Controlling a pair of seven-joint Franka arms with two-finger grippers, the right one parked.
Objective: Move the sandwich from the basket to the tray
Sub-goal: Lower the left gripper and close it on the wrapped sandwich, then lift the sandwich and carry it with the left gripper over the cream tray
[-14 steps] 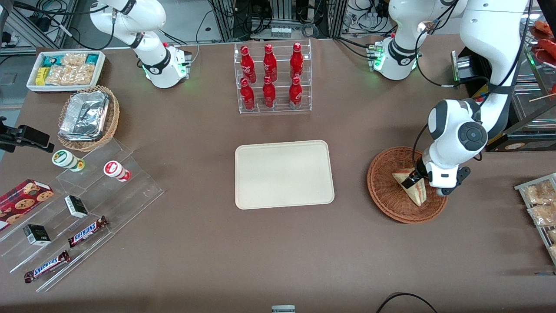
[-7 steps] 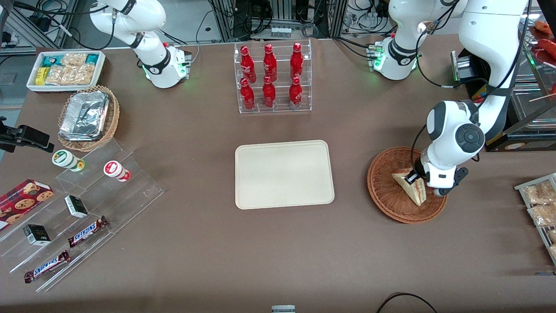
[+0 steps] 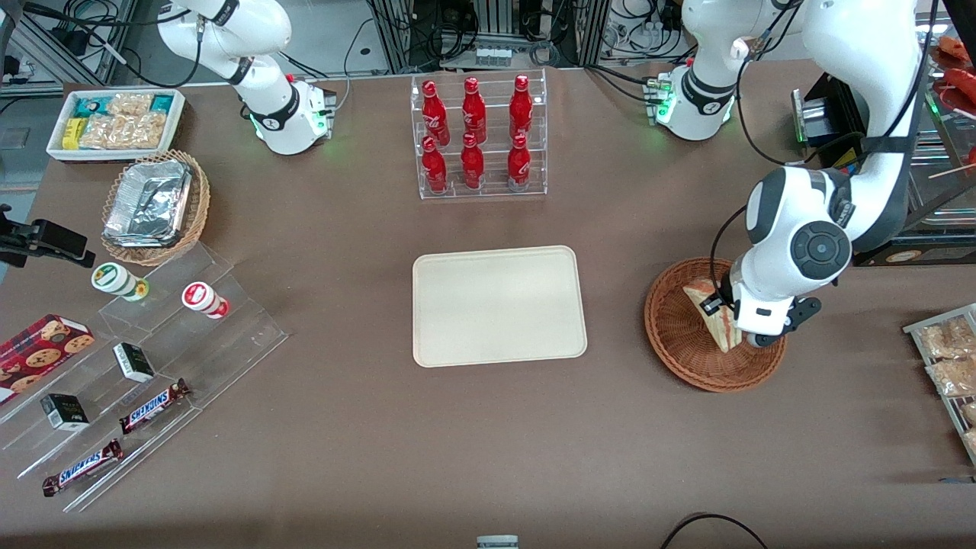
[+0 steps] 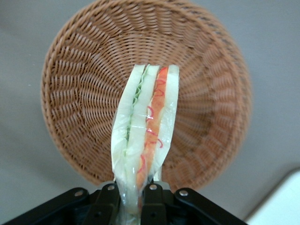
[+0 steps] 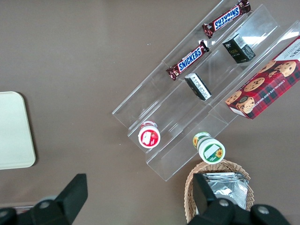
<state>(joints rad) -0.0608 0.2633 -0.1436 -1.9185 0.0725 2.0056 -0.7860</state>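
My left gripper is shut on the sandwich, a wrapped wedge of white bread with red and green filling. It holds the sandwich lifted above the reddish-brown wicker basket. In the left wrist view the sandwich stands upright, pinched between the black fingers, with the basket below it. The cream tray lies at the table's middle, toward the parked arm from the basket; a corner of it shows in the left wrist view.
A clear rack of red bottles stands farther from the front camera than the tray. Snack packets lie on a rack at the working arm's end. Tan basket with foil containers and clear shelves of snacks lie toward the parked arm's end.
My gripper has risen with the sandwich in it and drawn slightly away from the front camera; the sandwich has come up off the basket floor.
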